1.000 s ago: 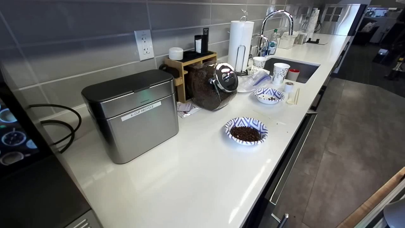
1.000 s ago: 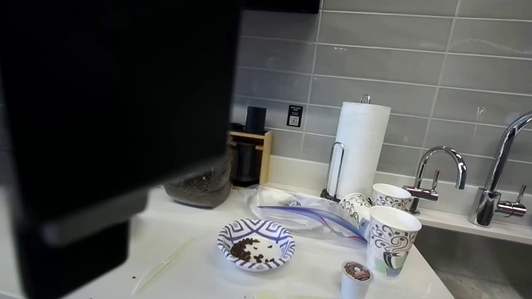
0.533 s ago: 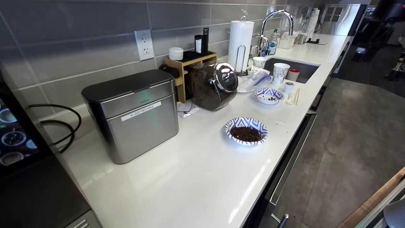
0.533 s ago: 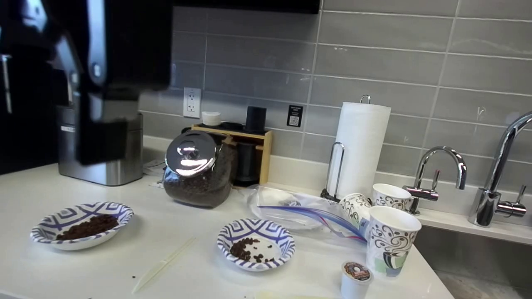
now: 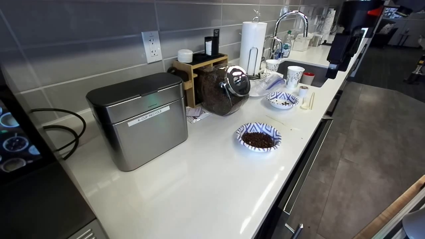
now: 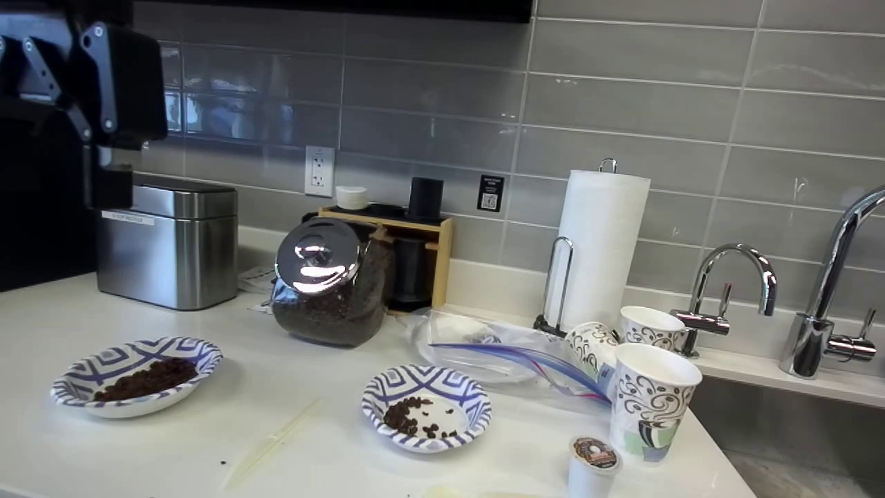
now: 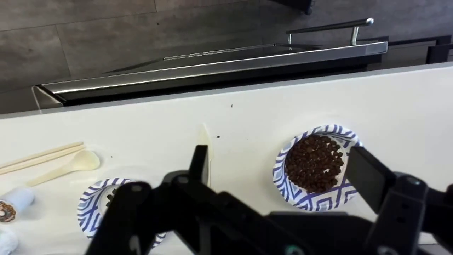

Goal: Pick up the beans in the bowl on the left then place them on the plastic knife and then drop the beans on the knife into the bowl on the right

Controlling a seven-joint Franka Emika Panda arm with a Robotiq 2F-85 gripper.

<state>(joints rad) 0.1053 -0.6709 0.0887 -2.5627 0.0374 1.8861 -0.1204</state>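
The gripper (image 7: 279, 163) has been shifted, the left bowl (image 6: 114, 361) uncovered in an exterior view; jaws are parted wide, nothing held; in the wrist view, that bowl's beans (image 7: 311, 163) are framed off-centre, toward the finger (image 7: 367, 177) farther from the plastic knife (image 7: 205, 137).

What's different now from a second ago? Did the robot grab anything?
The claw shifted leftward in one exterior view and upward in the other; in an exterior view it no longer hides the fuller bowl. It stands open: nothing was taken hold of or let go. The beans, the sparser bowl and the paper towel roll stayed as they were.
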